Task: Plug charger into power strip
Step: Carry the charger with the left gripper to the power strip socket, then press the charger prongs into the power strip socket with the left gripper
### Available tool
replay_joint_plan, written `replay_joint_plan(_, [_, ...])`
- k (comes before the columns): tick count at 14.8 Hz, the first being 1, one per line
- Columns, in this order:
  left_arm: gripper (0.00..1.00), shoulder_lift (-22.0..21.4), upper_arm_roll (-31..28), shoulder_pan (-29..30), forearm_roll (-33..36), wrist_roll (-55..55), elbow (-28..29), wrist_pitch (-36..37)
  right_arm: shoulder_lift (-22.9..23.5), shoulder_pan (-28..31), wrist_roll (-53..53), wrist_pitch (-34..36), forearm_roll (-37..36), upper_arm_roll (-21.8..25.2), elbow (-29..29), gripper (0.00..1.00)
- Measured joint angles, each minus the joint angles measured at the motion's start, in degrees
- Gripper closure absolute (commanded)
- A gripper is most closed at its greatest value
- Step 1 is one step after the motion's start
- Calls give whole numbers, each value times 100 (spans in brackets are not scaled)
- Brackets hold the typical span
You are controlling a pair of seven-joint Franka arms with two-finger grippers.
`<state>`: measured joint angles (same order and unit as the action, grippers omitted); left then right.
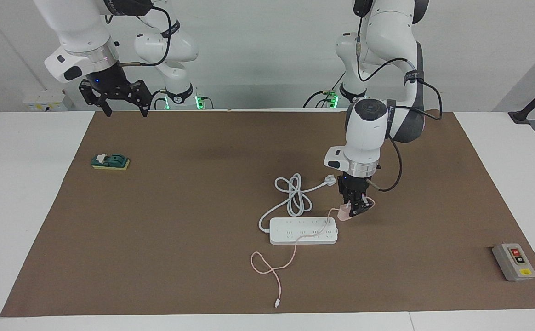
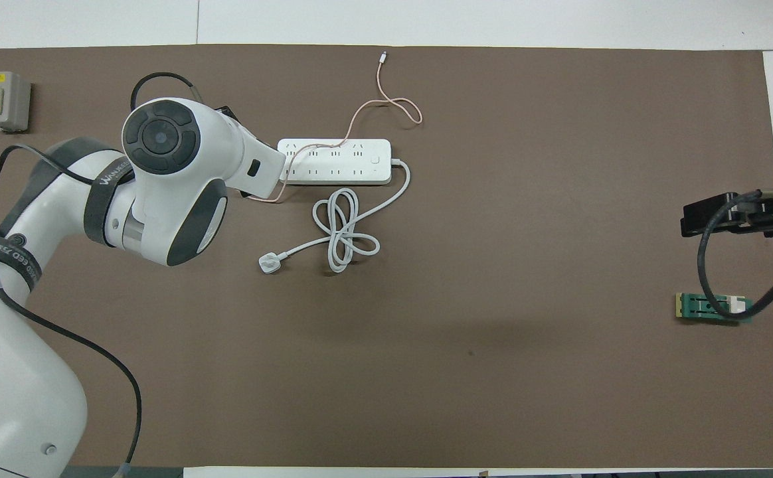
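Left gripper grasps the charger, held just above the power strip at the left arm's end; prongs should square over a socket before pressing. Right gripper waits, released.

Robot lab – twin arms (brown mat), bare walls

The left arm reaches from its base out over the middle of the brown-covered table, its white wrist pointing straight down, and the left gripper hangs low with its black fingers clamped on a small pale pink cube-shaped charger. The right arm waits raised over the table about midway between front and back, toward its own end. There the right gripper points down with its fingers spread wide and holds nothing.
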<state>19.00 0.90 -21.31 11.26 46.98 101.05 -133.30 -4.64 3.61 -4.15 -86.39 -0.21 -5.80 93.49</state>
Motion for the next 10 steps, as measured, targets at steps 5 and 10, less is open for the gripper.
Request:
replay_joint_plan(5, [100,3,3,-249,526,-265,28,-47,-3,-1,0,0,0,-26,2,0])
replay_joint_plan(10, [100,13,6,-358,792,-682,106,-95,-6,-14,0,1,0,-37,2,0])
